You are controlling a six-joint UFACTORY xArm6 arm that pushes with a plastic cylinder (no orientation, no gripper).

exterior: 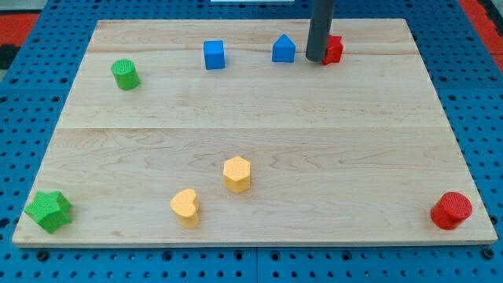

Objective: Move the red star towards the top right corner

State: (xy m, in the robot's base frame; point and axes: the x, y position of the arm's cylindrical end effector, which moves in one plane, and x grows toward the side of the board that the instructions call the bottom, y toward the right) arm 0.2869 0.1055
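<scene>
The red star (334, 49) sits near the view's top, a little right of centre, partly hidden by the rod. My tip (315, 59) rests on the board right against the star's left side. A blue house-shaped block (283, 49) stands just left of the tip. The board's top right corner (402, 23) lies to the right of the star.
A blue cube (214, 55) and a green cylinder (125, 75) stand at the top left. A yellow hexagon (236, 174) and a yellow heart (185, 207) lie at bottom centre. A green star (48, 210) is bottom left, a red cylinder (451, 210) bottom right.
</scene>
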